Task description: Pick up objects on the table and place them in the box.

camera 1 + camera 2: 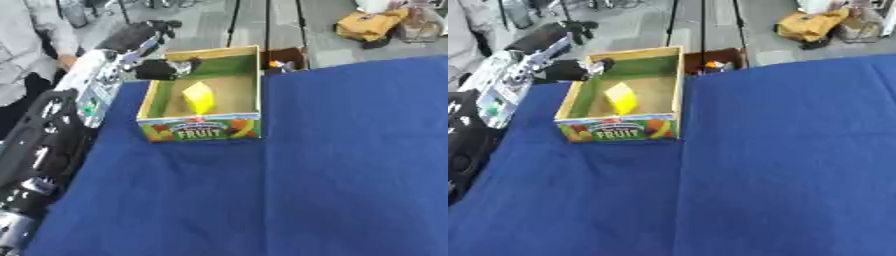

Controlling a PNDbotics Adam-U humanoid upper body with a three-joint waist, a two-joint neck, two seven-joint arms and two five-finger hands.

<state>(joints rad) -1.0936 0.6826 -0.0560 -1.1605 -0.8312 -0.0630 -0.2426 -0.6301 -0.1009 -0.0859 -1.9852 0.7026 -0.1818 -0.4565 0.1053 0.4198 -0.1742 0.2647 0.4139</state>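
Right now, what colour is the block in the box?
Yellow: the block lies inside the box, clearest in the left eye view.

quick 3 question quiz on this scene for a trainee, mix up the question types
1. True or false: the yellow block lies inside the fruit box.
2. Which hand is at the box's far left corner: A) left hand B) right hand?
3. What colour is the cloth covering the table?

Key: 1 true. 2 A. 3 blue.
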